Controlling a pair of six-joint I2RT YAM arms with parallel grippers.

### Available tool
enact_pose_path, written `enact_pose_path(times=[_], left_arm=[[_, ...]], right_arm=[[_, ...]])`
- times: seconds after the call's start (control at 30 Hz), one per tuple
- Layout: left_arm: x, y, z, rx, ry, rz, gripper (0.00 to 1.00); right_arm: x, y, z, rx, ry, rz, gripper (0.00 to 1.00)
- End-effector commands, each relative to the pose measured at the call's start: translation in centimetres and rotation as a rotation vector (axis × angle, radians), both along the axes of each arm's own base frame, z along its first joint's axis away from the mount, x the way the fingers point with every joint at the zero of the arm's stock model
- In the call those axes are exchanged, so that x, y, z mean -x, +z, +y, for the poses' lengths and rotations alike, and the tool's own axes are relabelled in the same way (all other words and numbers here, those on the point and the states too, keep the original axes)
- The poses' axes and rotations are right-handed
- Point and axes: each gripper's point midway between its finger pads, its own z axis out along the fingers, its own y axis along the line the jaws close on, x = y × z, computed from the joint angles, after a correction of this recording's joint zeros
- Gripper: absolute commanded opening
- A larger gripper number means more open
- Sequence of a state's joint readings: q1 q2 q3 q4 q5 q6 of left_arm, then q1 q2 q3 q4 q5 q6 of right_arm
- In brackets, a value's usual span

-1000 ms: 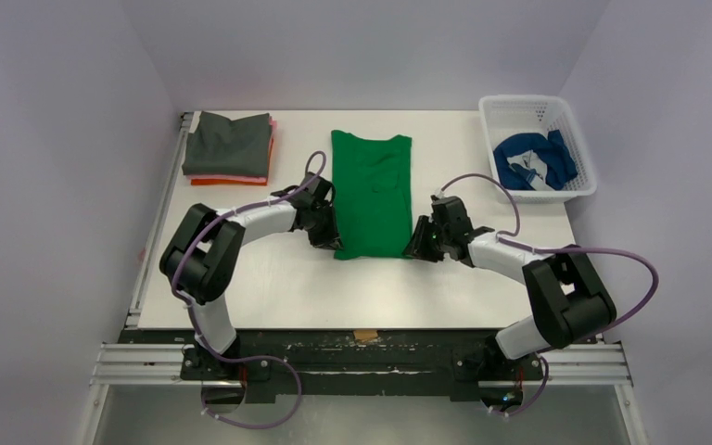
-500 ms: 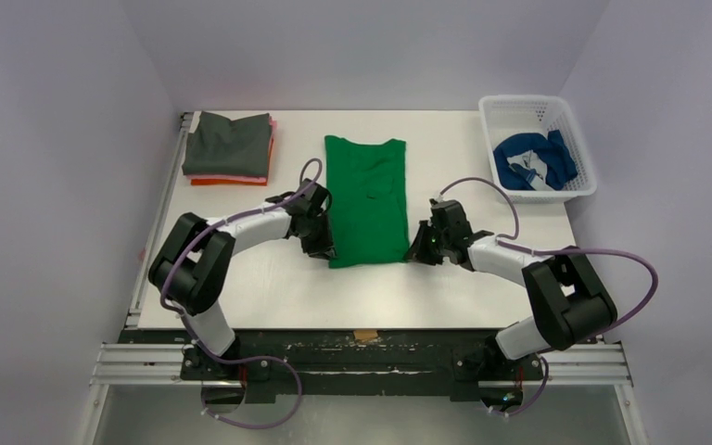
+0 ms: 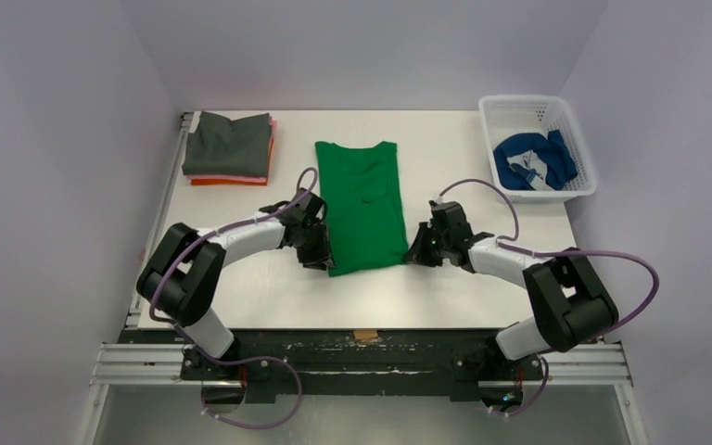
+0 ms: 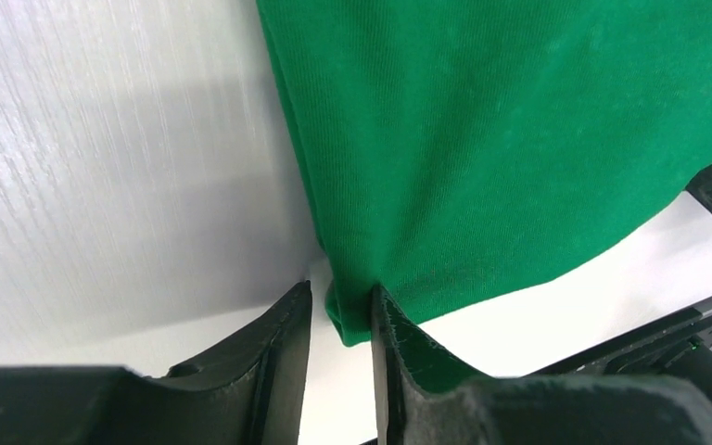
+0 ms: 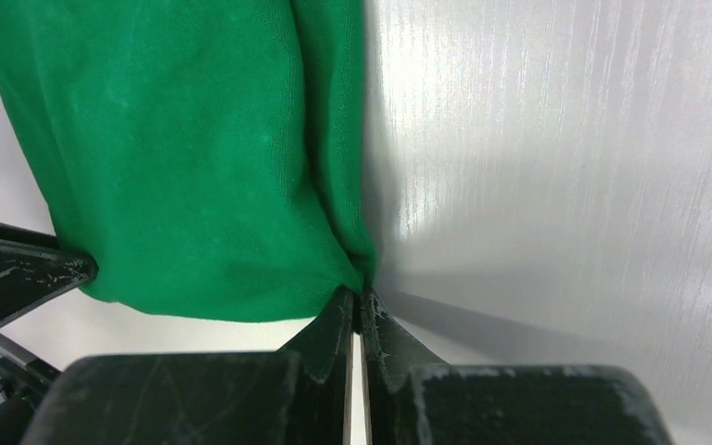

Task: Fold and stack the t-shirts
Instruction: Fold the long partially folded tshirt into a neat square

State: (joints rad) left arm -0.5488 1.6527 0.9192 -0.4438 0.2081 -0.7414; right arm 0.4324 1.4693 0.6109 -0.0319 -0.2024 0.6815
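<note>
Two near corners of the green shirt [image 3: 360, 206] are between the fingers, one loose in the left hand [image 3: 319, 254] and one clamped in the right hand [image 3: 414, 251]. The shirt has been dragged leftward and nearer across the desk [image 3: 445, 148], where it lies flat at the middle. It is probably being squared for the next fold.

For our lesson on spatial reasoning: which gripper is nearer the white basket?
Right. The right gripper grips the near right corner of the green shirt, toward the basket; the left gripper is slightly open around its near left corner, farther off across the shirt.
</note>
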Motion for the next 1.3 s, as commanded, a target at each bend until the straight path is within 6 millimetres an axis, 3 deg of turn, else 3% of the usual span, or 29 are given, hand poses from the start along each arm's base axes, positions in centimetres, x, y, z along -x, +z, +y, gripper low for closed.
enact_pose_path(times=[0.0,0.1,0.17,0.2,0.33,0.47,0.63,0.77,0.87,1.0,1.2,1.27], left_arm=[[2.2,0.1,-0.3,0.014,-0.030,0.030,0.29],[3.2,-0.1,-1.4,0.039,-0.044,0.033,0.25],[3.6,-0.3,-2.2,0.075,-0.048,0.036,0.05],[3.7,-0.3,-2.5,0.094,-0.048,0.033,0.00],[4.7,0.3,-1.7,0.099,-0.054,0.012,0.00],[7.2,2.2,-0.3,0.118,-0.081,-0.029,0.00],[10.6,6.2,-0.7,0.293,-0.174,-0.084,0.00],[11.6,9.1,-1.2,0.384,-0.216,-0.122,0.00],[10.9,10.8,-1.5,0.397,-0.228,-0.169,0.00],[7.8,12.4,-1.7,0.381,-0.192,-0.241,0.00],[1.7,14.3,-0.4,0.387,-0.080,-0.300,0.00],[-0.1,14.9,-0.2,0.361,-0.071,-0.311,0.00]], right_arm=[[1.9,-1.0,-0.6,0.027,0.006,0.045,0.00],[2.1,-0.8,-0.6,0.026,0.008,0.038,0.00],[2.2,-0.7,-0.6,0.022,0.012,0.035,0.00],[2.4,-0.5,-0.4,0.018,0.017,0.033,0.00],[4.1,0.2,-0.2,0.018,0.062,0.042,0.00],[7.4,1.5,-1.1,0.009,0.095,0.043,0.00],[10.3,5.3,-0.7,-0.111,0.160,-0.030,0.00],[10.8,8.6,0.7,-0.244,0.210,-0.117,0.00],[9.6,11.1,1.5,-0.287,0.212,-0.198,0.00],[6.9,13.9,2.5,-0.303,0.189,-0.267,0.00],[0.3,17.4,3.1,-0.219,0.087,-0.381,0.00],[-1.9,17.7,3.3,-0.179,0.070,-0.390,0.00]])
